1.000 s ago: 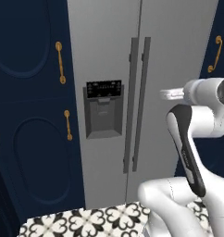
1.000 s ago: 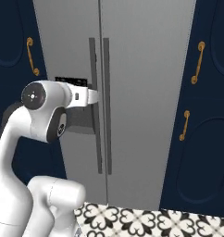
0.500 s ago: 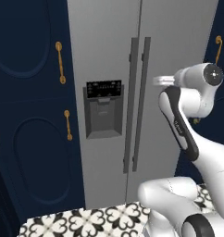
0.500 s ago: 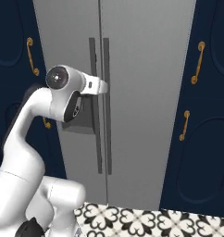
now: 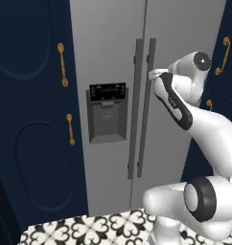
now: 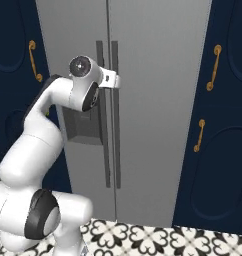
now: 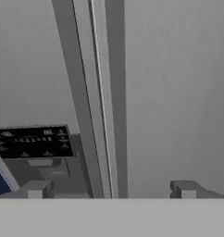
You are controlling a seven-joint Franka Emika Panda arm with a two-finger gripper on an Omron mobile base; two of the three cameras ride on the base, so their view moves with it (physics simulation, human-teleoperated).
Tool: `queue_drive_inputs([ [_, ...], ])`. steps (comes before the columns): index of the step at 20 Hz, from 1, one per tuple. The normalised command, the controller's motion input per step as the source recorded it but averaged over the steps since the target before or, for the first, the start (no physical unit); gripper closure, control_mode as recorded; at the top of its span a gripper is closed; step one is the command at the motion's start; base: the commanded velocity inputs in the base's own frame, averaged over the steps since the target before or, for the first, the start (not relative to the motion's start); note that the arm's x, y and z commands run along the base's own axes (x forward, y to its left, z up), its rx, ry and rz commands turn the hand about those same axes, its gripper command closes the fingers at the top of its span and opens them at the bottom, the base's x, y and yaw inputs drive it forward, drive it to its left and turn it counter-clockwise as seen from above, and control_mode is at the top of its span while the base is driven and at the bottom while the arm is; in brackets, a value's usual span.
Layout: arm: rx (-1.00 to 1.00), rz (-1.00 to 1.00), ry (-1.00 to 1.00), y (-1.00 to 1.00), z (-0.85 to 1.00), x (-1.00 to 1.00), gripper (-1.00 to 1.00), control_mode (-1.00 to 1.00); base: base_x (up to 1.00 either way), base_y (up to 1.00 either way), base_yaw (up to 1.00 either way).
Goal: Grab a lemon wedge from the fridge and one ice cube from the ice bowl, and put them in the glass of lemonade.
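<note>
The grey two-door fridge [image 5: 108, 48] stands shut in front of me, also in the right base view [image 6: 158, 100] and close up in the hand view [image 7: 178, 92]. My gripper [image 5: 154, 74] hovers at the upper part of the right door's dark handle [image 5: 147, 119], seen from the other side [image 6: 115, 80]. In the hand view the gripper [image 7: 111, 192] is open, its fingertips [image 7: 37, 190] spread either side of the two handles [image 7: 115, 92], holding nothing. The lemon wedge, ice bowl and glass of lemonade are out of view.
The black-panelled dispenser [image 5: 107, 115] sits in the left door, just left of the handles [image 7: 33, 141]. Navy cabinets with gold handles [image 5: 63, 64] flank the fridge on both sides [image 6: 213, 67]. Patterned tile floor [image 5: 89, 227] lies below.
The arm has swung up and forward, bringing the hand from lower down in front of the doors to the fridge's right handle. The jaws have stayed open.
</note>
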Motion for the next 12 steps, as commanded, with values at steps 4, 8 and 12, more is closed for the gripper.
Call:
queue_drive_inputs([
  [4, 0.0, 0.03, 0.1, 0.0, -0.04, 0.89, -1.0, -1.0, 0.0, 0.0, 0.0],
  [8, 0.0, 0.01, 0.02, -0.14, -0.14, 0.77, -1.0, -1.0, 0.0, 0.0, 0.0],
  [12, 0.0, 0.0, 0.0, -0.26, -0.16, 0.53, -1.0, -1.0, 0.0, 0.0, 0.0],
])
